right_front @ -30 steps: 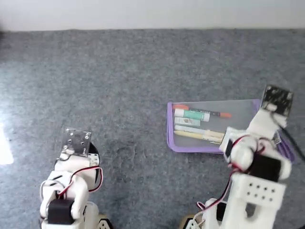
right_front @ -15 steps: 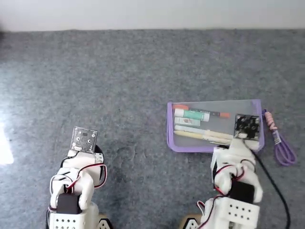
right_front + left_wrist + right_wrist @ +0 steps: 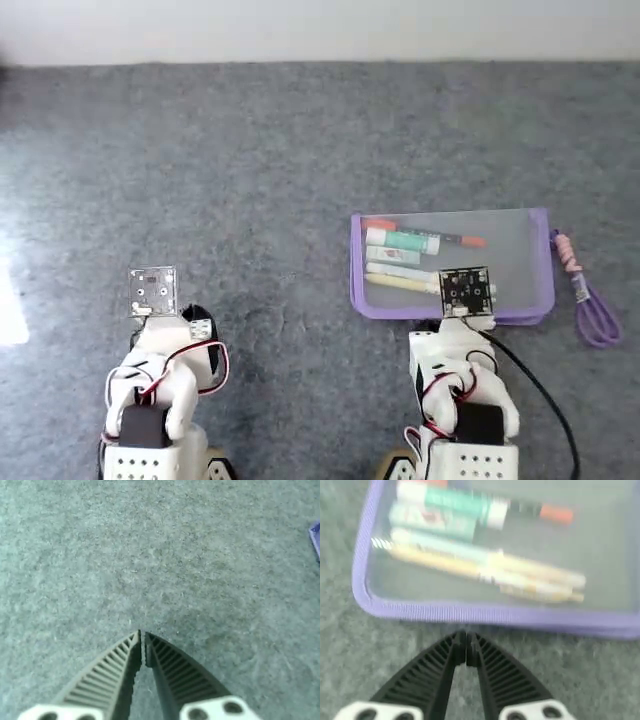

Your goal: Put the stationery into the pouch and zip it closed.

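The left arm (image 3: 150,400) and right arm (image 3: 462,400) are white plastic, with black motors and looped red wires. Square wrist boards: left board (image 3: 152,291) pale, right board (image 3: 466,289) black. Fingers (image 3: 170,670) are black and ribbed.

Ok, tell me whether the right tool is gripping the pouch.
No, the right tool is shut and empty, its tips just short of the purple edge of the pouch.

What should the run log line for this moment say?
left gripper: shut, over grey mat | right gripper: shut, just short of pouch edge | stationery: inside pouch
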Action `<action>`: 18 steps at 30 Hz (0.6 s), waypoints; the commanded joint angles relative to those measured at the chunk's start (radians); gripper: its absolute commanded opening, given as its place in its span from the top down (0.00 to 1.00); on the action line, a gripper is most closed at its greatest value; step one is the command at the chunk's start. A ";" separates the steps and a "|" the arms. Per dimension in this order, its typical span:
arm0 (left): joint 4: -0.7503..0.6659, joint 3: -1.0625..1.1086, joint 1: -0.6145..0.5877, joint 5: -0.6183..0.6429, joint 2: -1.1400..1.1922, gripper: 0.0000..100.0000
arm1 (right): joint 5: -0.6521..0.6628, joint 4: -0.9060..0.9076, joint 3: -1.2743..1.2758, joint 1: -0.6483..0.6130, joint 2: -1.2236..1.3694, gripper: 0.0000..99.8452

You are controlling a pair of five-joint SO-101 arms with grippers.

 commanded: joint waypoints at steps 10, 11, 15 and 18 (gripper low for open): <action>0.012 -0.007 -0.005 0.011 -0.009 0.99 | 0.005 0.177 0.017 -0.012 -0.016 0.99; 0.012 -0.007 -0.005 0.011 -0.009 0.99 | 0.005 0.177 0.017 -0.012 -0.016 0.99; 0.012 -0.007 -0.005 0.011 -0.009 0.99 | 0.005 0.177 0.017 -0.012 -0.016 0.99; 0.012 -0.007 -0.005 0.011 -0.009 0.99 | 0.005 0.177 0.017 -0.012 -0.016 0.99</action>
